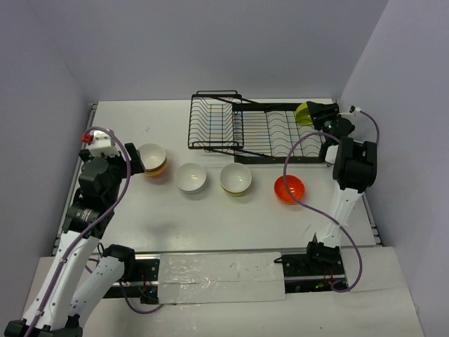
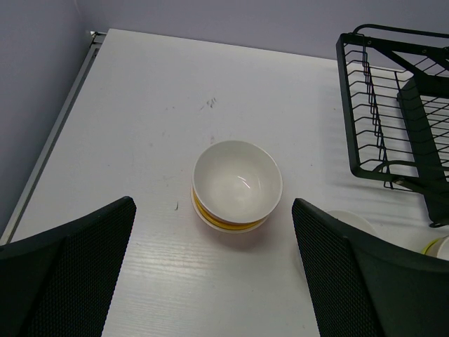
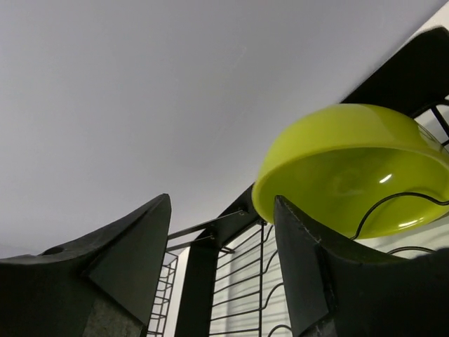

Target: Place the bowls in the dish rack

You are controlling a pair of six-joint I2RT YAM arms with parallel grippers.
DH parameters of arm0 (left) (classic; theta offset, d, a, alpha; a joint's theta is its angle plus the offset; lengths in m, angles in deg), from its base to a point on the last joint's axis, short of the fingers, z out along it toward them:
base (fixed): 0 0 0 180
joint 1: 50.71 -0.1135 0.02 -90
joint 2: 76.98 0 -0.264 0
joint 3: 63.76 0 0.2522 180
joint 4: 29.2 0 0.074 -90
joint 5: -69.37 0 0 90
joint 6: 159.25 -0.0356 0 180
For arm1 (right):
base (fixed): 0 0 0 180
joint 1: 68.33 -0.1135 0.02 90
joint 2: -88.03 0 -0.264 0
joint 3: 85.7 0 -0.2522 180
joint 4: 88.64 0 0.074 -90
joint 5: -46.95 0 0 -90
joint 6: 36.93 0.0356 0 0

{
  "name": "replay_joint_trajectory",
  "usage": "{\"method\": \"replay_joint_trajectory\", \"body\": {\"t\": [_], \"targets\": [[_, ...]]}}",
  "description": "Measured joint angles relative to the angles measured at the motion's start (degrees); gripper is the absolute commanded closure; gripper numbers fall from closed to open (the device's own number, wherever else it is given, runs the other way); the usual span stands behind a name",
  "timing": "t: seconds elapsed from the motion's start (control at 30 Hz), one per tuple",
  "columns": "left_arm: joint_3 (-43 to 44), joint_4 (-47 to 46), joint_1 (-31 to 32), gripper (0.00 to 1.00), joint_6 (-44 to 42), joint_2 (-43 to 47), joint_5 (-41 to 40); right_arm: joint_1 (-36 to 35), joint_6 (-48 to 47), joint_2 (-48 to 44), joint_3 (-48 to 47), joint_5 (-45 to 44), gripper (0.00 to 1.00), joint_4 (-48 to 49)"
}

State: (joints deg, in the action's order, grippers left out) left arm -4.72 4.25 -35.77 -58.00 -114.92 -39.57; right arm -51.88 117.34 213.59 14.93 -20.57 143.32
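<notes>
Left gripper [image 2: 212, 207]: hovering, fingers apart, over round glossy white bowl [image 2: 237, 179]
Right gripper [image 3: 222, 203]: standing apart beside lime-green glossy bowl [image 3: 351, 168] sitting in black wire dish rack [image 1: 238, 130]

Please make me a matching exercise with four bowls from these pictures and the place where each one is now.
1. lime-green bowl
2. red bowl
3. stacked bowls
4. plain white bowl

a. leftmost on the table
b. at the right end of the dish rack
c. rightmost in the row on the table
d. between the stacked bowls and the yellow-green bowl

Pairs: 1-b, 2-c, 3-a, 4-d
</notes>
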Motion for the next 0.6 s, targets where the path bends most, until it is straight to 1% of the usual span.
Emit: {"method": "replay_joint_trajectory", "body": {"t": [0.17,0.37,0.5,0.6], "targets": [[0.0,0.0,0.0,0.01,0.0,0.6,0.0,-0.2,-5.1,-6.2,0.7,0.0,0.27,-6.4],[0.0,0.2,0.0,0.01,0.2,1.0,-0.5,-0.4,-12.1,-14.9,2.7,-0.5,0.26,-17.4],[0.0,0.1,0.0,0.01,0.3,1.7,-1.6,-0.7,-18.4,-21.1,3.8,-1.4,0.26,-28.8],[-0.5,-0.9,0.0,0.01,0.7,2.3,-3.7,-2.3,-24.3,-27.0,3.8,-4.5,0.26,-41.0]]}}
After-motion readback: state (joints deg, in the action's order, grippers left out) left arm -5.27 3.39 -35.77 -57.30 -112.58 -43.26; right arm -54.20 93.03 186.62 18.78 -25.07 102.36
